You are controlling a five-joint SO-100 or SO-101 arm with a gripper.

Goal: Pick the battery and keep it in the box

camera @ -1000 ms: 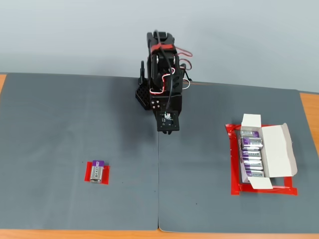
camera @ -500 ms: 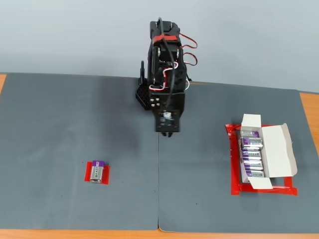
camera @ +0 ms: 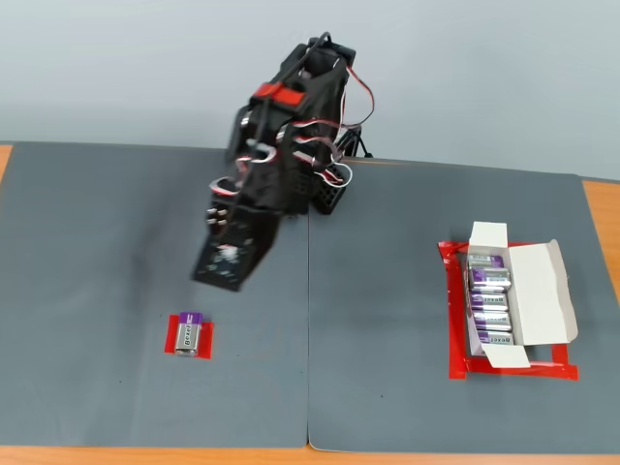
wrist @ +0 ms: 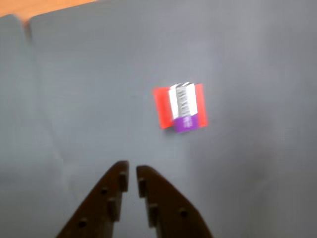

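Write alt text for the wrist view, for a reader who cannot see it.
A small silver-grey battery with a purple end lies on a flat red tape patch on a grey mat, above and right of the dark brown two-finger gripper. The gripper enters from the bottom edge, its fingertips nearly together and holding nothing.

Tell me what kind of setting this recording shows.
Likely a hobby or lab tabletop: grey mats on a wooden table, red tape markers, and a small arm's claw above one battery.
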